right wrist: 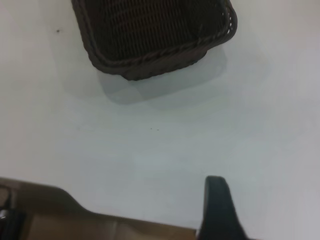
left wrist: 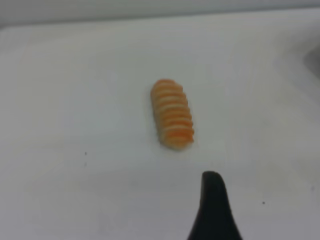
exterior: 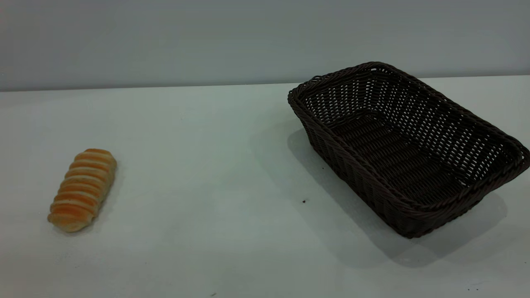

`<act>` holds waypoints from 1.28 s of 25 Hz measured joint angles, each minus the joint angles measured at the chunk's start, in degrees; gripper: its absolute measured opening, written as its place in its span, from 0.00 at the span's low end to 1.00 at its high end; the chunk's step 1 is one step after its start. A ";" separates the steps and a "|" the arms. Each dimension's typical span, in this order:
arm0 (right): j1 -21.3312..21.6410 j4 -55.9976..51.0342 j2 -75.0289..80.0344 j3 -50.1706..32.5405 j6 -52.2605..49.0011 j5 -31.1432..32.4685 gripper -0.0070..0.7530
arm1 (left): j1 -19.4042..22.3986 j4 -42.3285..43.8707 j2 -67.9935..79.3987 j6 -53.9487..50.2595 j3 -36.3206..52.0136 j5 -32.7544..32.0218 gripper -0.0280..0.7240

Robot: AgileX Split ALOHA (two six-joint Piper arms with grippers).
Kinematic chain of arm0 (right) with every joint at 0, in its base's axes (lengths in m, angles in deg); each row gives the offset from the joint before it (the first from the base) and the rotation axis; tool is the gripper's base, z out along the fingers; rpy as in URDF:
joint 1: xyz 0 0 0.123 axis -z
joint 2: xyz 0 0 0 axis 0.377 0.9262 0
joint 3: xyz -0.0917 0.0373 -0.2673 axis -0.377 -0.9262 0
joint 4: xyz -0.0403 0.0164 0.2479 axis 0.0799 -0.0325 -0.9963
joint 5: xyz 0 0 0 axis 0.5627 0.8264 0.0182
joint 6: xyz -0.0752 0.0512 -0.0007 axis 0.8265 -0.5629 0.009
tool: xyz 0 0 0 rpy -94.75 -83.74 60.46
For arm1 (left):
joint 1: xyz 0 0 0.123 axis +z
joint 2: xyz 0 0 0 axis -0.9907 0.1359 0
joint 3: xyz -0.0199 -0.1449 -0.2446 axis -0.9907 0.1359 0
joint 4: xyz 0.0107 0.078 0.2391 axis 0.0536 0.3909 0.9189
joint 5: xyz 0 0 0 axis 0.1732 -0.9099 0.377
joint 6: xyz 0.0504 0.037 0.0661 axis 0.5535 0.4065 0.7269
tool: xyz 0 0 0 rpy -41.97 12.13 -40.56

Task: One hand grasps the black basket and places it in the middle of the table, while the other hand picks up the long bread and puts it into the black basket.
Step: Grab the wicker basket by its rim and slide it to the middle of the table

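Observation:
The long bread [exterior: 83, 189], a golden-orange ridged roll, lies on the white table [exterior: 207, 165] at the left. It also shows in the left wrist view [left wrist: 172, 114]. The black basket [exterior: 408, 145], a big dark wicker basket, stands empty at the right, turned at an angle. Its near end shows in the right wrist view [right wrist: 150, 37]. Neither arm appears in the exterior view. A black piece of my left gripper [left wrist: 214, 210] hangs above the table, short of the bread and apart from it. A black piece of my right gripper [right wrist: 219, 210] hangs above the table's edge, well short of the basket.
A grey wall runs behind the table. A few dark specks [exterior: 304, 201] dot the tabletop between bread and basket. In the right wrist view a brown surface [right wrist: 100, 225] shows beyond the table's edge.

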 joint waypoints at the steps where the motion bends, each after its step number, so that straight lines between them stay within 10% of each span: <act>1: 0.00 -0.06 3.11 1.23 -0.98 -0.51 0.68 | 0.00 -0.07 2.23 -0.30 0.00 0.67 0.79; 14: 0.00 -9.55 38.36 6.62 -7.39 -12.75 0.68 | 0.00 -1.15 27.76 -3.03 0.00 16.08 0.79; 32: 0.00 -34.14 73.49 7.01 -1.12 -37.96 0.68 | 0.00 1.26 29.16 -3.09 0.00 19.60 0.79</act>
